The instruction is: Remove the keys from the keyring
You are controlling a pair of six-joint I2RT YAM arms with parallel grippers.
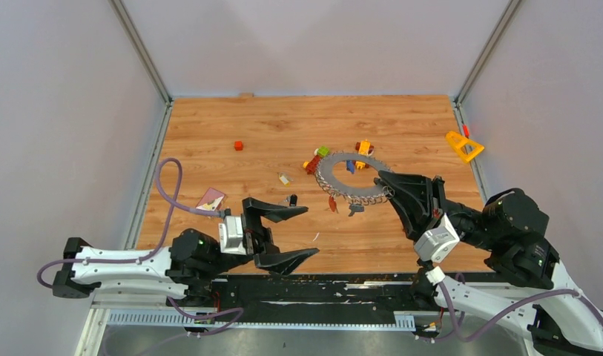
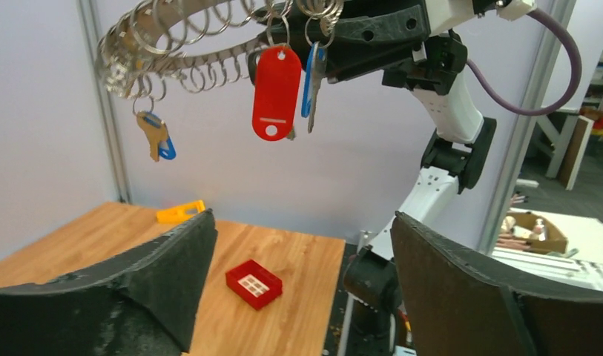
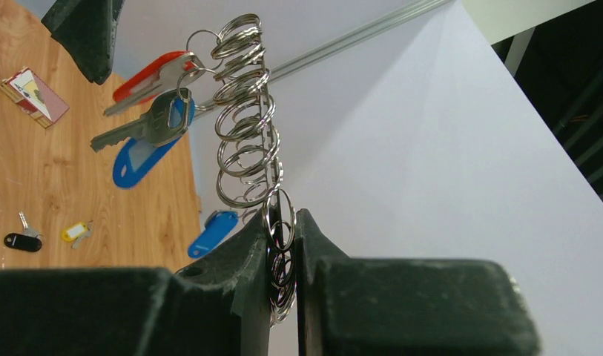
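The keyring [image 1: 352, 176] is a large silver ring with a coiled rim, held up off the table. My right gripper [image 1: 383, 182] is shut on its near right edge; in the right wrist view the ring [image 3: 246, 126] stands edge-on between the closed fingers [image 3: 254, 252]. Keys hang from it: a red tag [image 2: 276, 90], a blue-headed key [image 2: 311, 81] and a brass key [image 2: 156, 137]. My left gripper [image 1: 311, 231] is open and empty, below and left of the ring [image 2: 172, 44]. Its fingers [image 2: 172, 274] are wide apart.
On the table lie a black-headed key [image 3: 22, 241], a yellow tag [image 3: 74, 231], a card [image 1: 211, 199], a red cube [image 1: 238, 145] and a red block [image 2: 254, 283]. A yellow triangle [image 1: 463, 146] sits at the right edge. Toy blocks [image 1: 364, 147] lie behind the ring.
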